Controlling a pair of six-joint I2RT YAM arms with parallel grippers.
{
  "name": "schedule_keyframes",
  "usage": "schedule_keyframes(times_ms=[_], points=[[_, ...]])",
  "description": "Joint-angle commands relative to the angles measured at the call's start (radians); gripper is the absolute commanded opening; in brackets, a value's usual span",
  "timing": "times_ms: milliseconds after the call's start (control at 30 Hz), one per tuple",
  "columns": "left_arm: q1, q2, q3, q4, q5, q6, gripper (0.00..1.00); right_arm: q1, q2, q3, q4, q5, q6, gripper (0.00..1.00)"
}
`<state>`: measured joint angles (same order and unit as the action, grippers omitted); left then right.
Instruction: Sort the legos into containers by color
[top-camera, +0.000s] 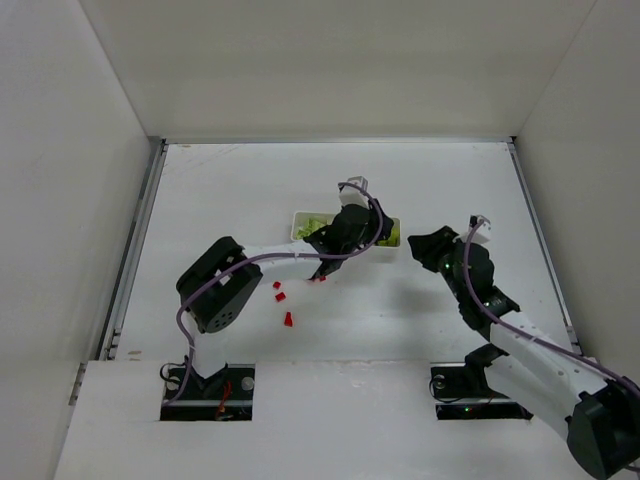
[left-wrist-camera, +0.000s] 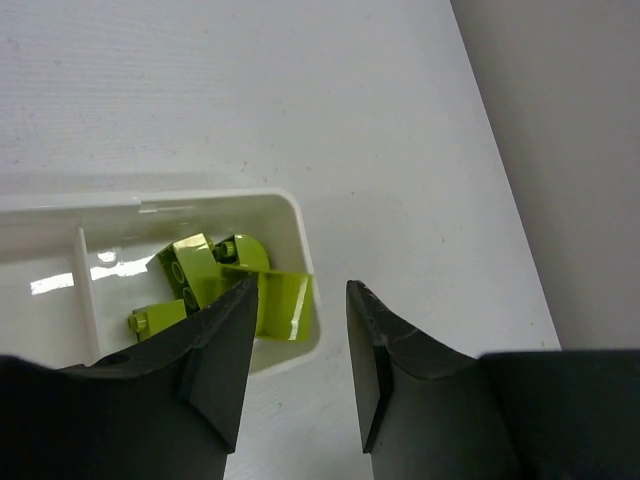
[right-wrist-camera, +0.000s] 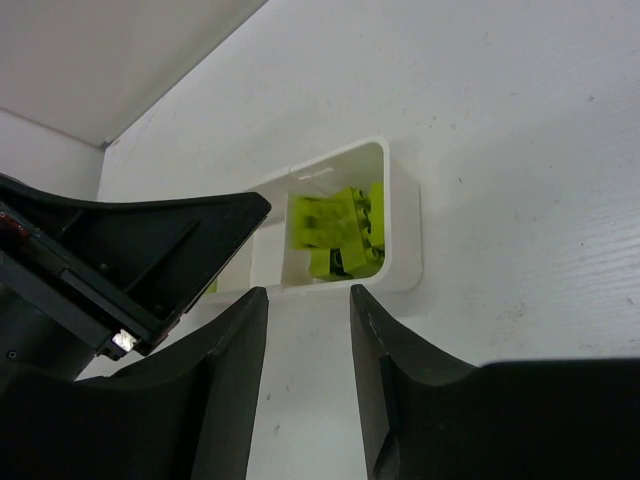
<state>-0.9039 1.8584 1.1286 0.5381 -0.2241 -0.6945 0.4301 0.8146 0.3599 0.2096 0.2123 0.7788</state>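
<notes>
red legos (top-camera: 281, 296) on the table (top-camera: 420, 320): 3 clear, a possible fourth half hidden | lime-green legos (left-wrist-camera: 200, 262) in tray (left-wrist-camera: 305, 240): at least 4, overlapping | tray: 1 | pincers: 2, left pincer (left-wrist-camera: 300, 300), right pincer (right-wrist-camera: 308, 300)

White table (top-camera: 400, 330); plain white walls (top-camera: 330, 60) on three sides

Overhead: the left arm (top-camera: 290, 255) lies across the tray (top-camera: 297, 226). Only its two ends show and the middle compartment is hidden. The red legos (top-camera: 288, 319) on the worktop (top-camera: 400, 320) are too small to tell shape. The right arm (top-camera: 540, 360) is cut off at the lower right corner. Left wrist view: the tray runs off the left edge. A finger (left-wrist-camera: 215, 350) of the left pincer (left-wrist-camera: 298, 292) covers part of the lime legos (left-wrist-camera: 200, 262), so their count is unclear.
</notes>
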Motion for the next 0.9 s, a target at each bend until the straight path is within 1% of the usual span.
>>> schedule_keyframes(times_ms=[0,100,167,200,300,367,467,567,633,700,767,867], points=[[0.003,-0.011,0.043,0.022,-0.012,0.016,0.41,0.003,0.006,0.005,0.034,-0.002,-0.003,0.45],[0.009,-0.047,0.011,0.023,-0.012,0.018,0.51,0.006,0.024,0.01,0.036,-0.001,-0.003,0.46],[0.015,-0.085,-0.024,0.028,-0.014,0.021,0.55,0.015,0.029,0.013,0.036,-0.002,-0.007,0.44],[0.017,-0.112,-0.045,0.022,-0.015,0.023,0.56,0.028,0.031,0.016,0.037,-0.002,-0.013,0.42],[0.027,-0.23,-0.148,0.022,-0.032,0.041,0.54,0.072,0.063,0.039,0.048,-0.016,-0.045,0.34],[0.029,-0.345,-0.251,0.022,-0.059,0.061,0.5,0.13,0.107,0.066,0.048,-0.024,-0.075,0.29],[0.02,-0.543,-0.419,-0.019,-0.133,0.078,0.43,0.231,0.204,0.12,0.047,-0.014,-0.119,0.26],[-0.008,-0.735,-0.55,-0.139,-0.204,0.081,0.4,0.331,0.326,0.192,0.034,-0.027,-0.159,0.27],[-0.042,-0.871,-0.631,-0.278,-0.269,0.061,0.4,0.399,0.392,0.229,0.033,-0.021,-0.187,0.3],[-0.091,-0.973,-0.667,-0.436,-0.334,0.018,0.4,0.443,0.455,0.264,0.036,-0.019,-0.207,0.34],[-0.138,-1.054,-0.682,-0.6,-0.401,-0.031,0.42,0.468,0.497,0.289,0.03,-0.022,-0.213,0.35],[-0.204,-1.114,-0.688,-0.789,-0.461,-0.112,0.43,0.489,0.534,0.304,0.03,-0.036,-0.222,0.38]])
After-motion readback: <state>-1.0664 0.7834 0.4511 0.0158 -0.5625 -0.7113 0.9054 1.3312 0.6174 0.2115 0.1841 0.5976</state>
